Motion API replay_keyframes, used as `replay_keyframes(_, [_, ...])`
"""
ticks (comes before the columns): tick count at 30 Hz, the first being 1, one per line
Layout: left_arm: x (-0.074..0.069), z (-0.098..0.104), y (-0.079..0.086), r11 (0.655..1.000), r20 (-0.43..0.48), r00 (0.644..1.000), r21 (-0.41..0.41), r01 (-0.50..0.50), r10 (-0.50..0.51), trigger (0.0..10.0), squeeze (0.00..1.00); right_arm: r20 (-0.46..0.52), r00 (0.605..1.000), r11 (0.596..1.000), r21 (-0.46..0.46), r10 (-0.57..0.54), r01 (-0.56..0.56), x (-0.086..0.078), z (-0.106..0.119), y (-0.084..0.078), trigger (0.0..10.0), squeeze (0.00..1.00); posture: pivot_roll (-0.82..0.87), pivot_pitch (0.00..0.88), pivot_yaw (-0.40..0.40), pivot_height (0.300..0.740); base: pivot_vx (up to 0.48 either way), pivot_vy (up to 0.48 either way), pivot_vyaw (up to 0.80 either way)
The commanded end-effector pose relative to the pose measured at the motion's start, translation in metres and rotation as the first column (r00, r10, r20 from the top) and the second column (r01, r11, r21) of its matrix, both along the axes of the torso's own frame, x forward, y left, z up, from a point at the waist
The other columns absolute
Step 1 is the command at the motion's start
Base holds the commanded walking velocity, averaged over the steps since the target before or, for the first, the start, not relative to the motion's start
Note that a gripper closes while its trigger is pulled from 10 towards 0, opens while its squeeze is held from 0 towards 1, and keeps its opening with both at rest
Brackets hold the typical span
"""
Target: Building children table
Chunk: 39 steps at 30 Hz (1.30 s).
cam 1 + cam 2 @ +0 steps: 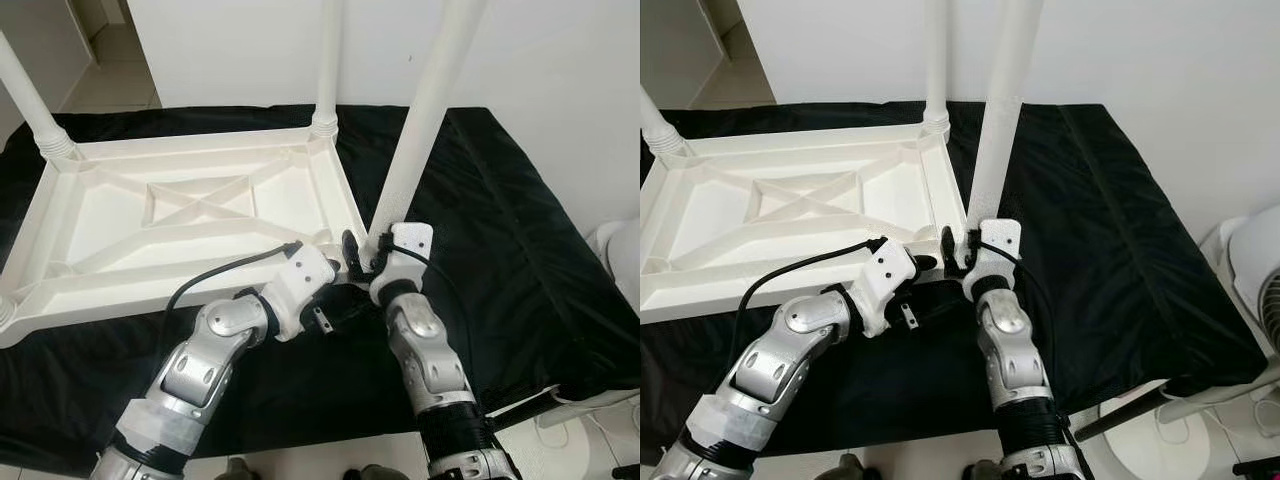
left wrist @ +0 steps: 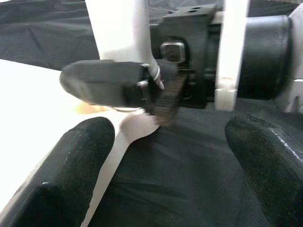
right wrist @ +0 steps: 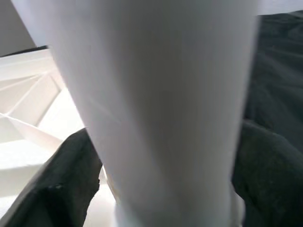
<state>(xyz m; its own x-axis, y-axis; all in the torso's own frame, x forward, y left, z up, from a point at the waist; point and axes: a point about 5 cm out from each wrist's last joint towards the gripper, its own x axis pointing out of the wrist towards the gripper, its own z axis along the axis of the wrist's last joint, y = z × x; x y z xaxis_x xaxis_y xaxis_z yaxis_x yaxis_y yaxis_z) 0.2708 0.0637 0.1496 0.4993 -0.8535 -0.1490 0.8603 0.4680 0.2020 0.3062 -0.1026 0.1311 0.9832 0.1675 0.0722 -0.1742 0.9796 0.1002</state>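
Scene: an upturned white plastic children's table [image 1: 190, 215] lies with its ribbed underside facing up on a surface draped in black cloth [image 1: 520, 250], against a white wall [image 1: 560, 60].

Fitted legs: a white tubular leg [image 1: 328, 60] stands upright at the far corner nearest the middle of the head view; another white leg [image 1: 28, 100] rises, leaning outward, at the far left corner.

Leg being handled: a long white plastic table leg [image 1: 425, 110] stands tilted at the near right corner of the upturned table, its lower end at the corner socket.

Right gripper [image 1: 362, 252]: at the foot of the tilted leg, its jaws pinching that leg from either side; the right wrist view shows the leg [image 3: 161, 109] between the two black fingers [image 3: 57, 189].

Left gripper [image 1: 340, 290]: just beside the right gripper at the same table corner, jaws spread with nothing between them; in the left wrist view its fingers [image 2: 66, 184] frame the right gripper's finger and the leg's base.

Floor: a white fan [image 1: 1255, 290] stands at the right, beyond the cloth.
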Motion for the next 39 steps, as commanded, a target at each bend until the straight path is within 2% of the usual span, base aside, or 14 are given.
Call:
replay_keyframes(1, [0.001, -0.001, 0.003, 0.999, 0.004, 0.999, 0.012, -0.039, 0.039, 10.0, 0.0, 0.004, 1.0, 1.0, 0.008, 0.011, -0.011, -0.002, 0.0, -0.003, 10.0, 1.0, -0.08, 0.071, 0.015, 0.74, 0.0, 0.0, 0.0])
replay_keyframes(3, [0.0, -0.001, 0.003, 0.999, 0.003, 0.999, 0.013, -0.039, 0.039, 10.0, 0.0, 0.0, 0.997, 0.997, -0.019, 0.071, -0.071, -0.005, -0.002, -0.012, 10.0, 0.96, -0.08, 0.071, 0.015, 0.74, 0.0, 0.0, 0.0])
replay_keyframes(4, [0.0, -0.001, 0.003, 0.999, 0.001, 0.999, 0.013, -0.04, 0.04, 10.0, 0.0, 0.001, 0.993, 0.992, -0.045, 0.115, -0.115, -0.005, -0.003, -0.016, 10.0, 0.0, -0.08, 0.071, 0.015, 0.74, 0.0, 0.0, 0.0])
replay_keyframes(9, [0.0, -0.001, 0.005, 0.999, 0.01, 0.999, 0.021, -0.04, 0.039, 10.0, 0.0, 0.002, 0.965, 0.957, -0.134, 0.261, -0.258, -0.002, -0.003, -0.029, 10.0, 0.0, -0.07, 0.061, 0.022, 0.74, 0.0, 0.0, 0.0])
replay_keyframes(12, [0.002, -0.001, 0.006, 0.999, 0.018, 0.999, 0.029, -0.041, 0.04, 10.0, 0.0, -0.007, 0.929, 0.908, -0.208, 0.37, -0.364, 0.006, 0.0, -0.035, 10.0, 0.0, -0.08, 0.053, 0.026, 0.74, 0.0, 0.0, 0.0])
replay_keyframes(21, [0.005, 0.001, 0.003, 0.999, 0.026, 0.999, 0.027, -0.033, 0.032, 10.0, 0.0, -0.038, 0.878, 0.842, -0.263, 0.478, -0.47, 0.021, 0.007, -0.03, 10.0, 0.0, -0.07, 0.039, 0.027, 0.74, 0.0, 0.0, 0.0])
replay_keyframes(22, [0.005, 0.001, 0.002, 0.999, 0.027, 0.999, 0.027, -0.032, 0.031, 10.0, 0.0, -0.042, 0.868, 0.832, -0.268, 0.494, -0.486, 0.023, 0.007, -0.028, 5.1, 0.0, -0.07, 0.039, 0.027, 0.74, 0.0, 0.0, 0.0])
replay_keyframes(23, [0.005, 0.001, 0.002, 0.999, 0.027, 0.999, 0.027, -0.032, 0.031, 10.0, 0.0, -0.042, 0.868, 0.832, -0.268, 0.494, -0.486, 0.023, 0.007, -0.028, 5.1, 0.0, -0.07, 0.039, 0.027, 0.74, 0.0, 0.0, 0.0])
replay_keyframes(24, [0.004, 0.002, 0.002, 0.999, 0.027, 0.999, 0.027, -0.031, 0.031, 10.0, 0.0, -0.051, 0.857, 0.82, -0.265, 0.513, -0.507, 0.023, 0.006, -0.026, 4.3, 0.0, -0.07, 0.039, 0.027, 0.74, 0.0, 0.0, 0.0])
replay_keyframes(25, [0.004, 0.002, 0.003, 0.999, 0.027, 0.999, 0.027, -0.033, 0.032, 10.0, 0.0, -0.06, 0.85, 0.813, -0.262, 0.524, -0.519, 0.023, 0.004, -0.026, 0.0, 0.0, -0.06, 0.032, 0.021, 0.74, 0.0, 0.0, 0.0])
replay_keyframes(31, [0.004, 0.001, 0.003, 0.999, 0.025, 0.999, 0.026, -0.038, 0.037, 10.0, 0.0, -0.088, 0.834, 0.801, -0.24, 0.544, -0.548, 0.021, -0.005, -0.028, 0.0, 0.0, -0.06, 0.027, 0.021, 0.74, 0.0, 0.0, 0.0])
replay_keyframes(36, [0.003, 0.0, 0.002, 0.999, 0.024, 0.999, 0.025, -0.031, 0.031, 10.0, 0.0, -0.092, 0.842, 0.809, -0.24, 0.532, -0.537, 0.02, -0.007, -0.032, 0.0, 0.0, -0.07, 0.026, 0.022, 0.74, 0.0, 0.0, 0.0])
replay_keyframes(37, [0.003, 0.0, 0.001, 0.999, 0.023, 0.999, 0.024, -0.028, 0.027, 10.0, 0.0, -0.09, 0.855, 0.824, -0.231, 0.511, -0.517, 0.02, -0.007, -0.033, 10.0, 0.0, -0.07, 0.025, 0.021, 0.74, 0.0, 0.0, 0.0])
replay_keyframes(39, [0.003, 0.0, 0.0, 0.999, 0.022, 0.999, 0.023, -0.026, 0.025, 10.0, 0.0, -0.088, 0.863, 0.834, -0.224, 0.498, -0.505, 0.02, -0.007, -0.034, 10.0, 0.0, -0.07, 0.025, 0.021, 0.74, 0.0, 0.0, 0.0])
